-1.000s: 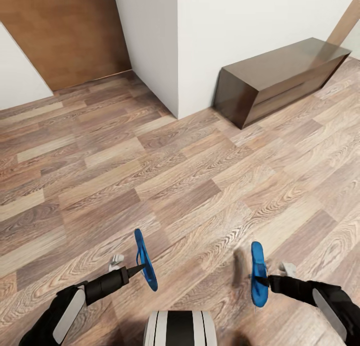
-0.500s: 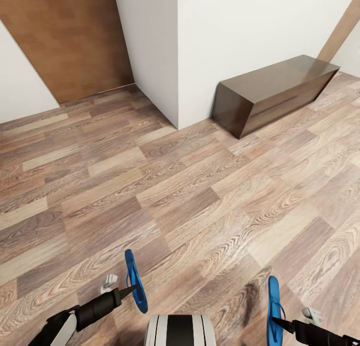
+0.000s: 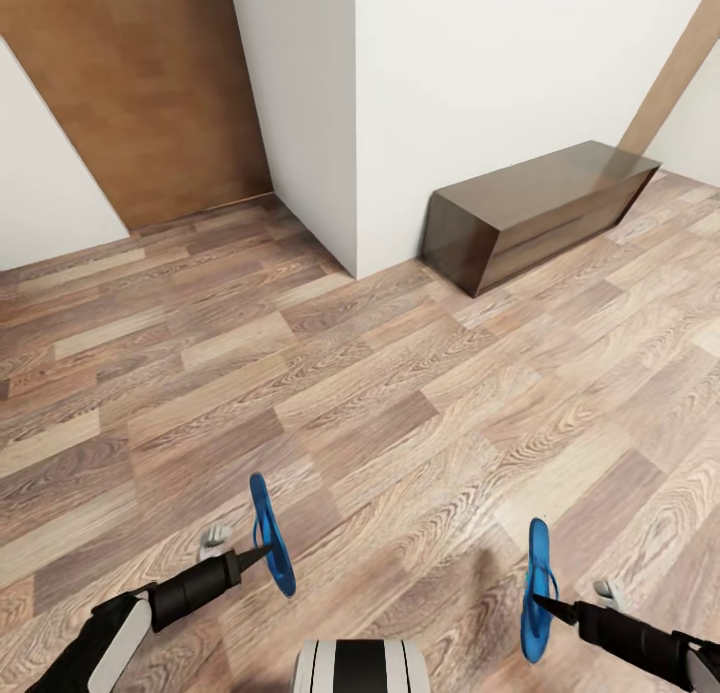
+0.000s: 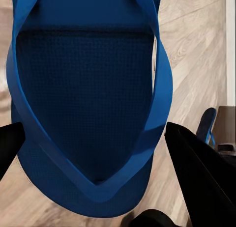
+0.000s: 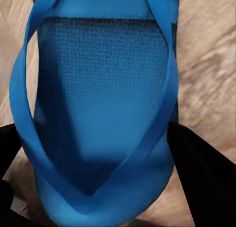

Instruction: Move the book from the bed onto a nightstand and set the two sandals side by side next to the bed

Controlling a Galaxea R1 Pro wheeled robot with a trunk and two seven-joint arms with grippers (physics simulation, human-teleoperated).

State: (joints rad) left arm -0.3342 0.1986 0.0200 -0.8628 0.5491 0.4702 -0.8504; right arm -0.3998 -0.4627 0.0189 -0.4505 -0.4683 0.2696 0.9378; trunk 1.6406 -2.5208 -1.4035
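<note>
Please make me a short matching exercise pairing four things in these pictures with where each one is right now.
Things:
1. left sandal
2. right sandal
3. bench
4. wooden door

Places:
A. on the floor against the white wall, ahead to the right
B. held on edge in the left end effector
C. far left, beyond the wall corner
D. held on edge in the right end effector

Pairs: 1-B, 2-D, 3-A, 4-C

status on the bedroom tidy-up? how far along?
Done: both sandals picked up.
In hand: left tool holds one sandal, right tool holds the other sandal, both above the wood floor.
Left: setting them beside the bed; the book's status can't be judged here.
</note>
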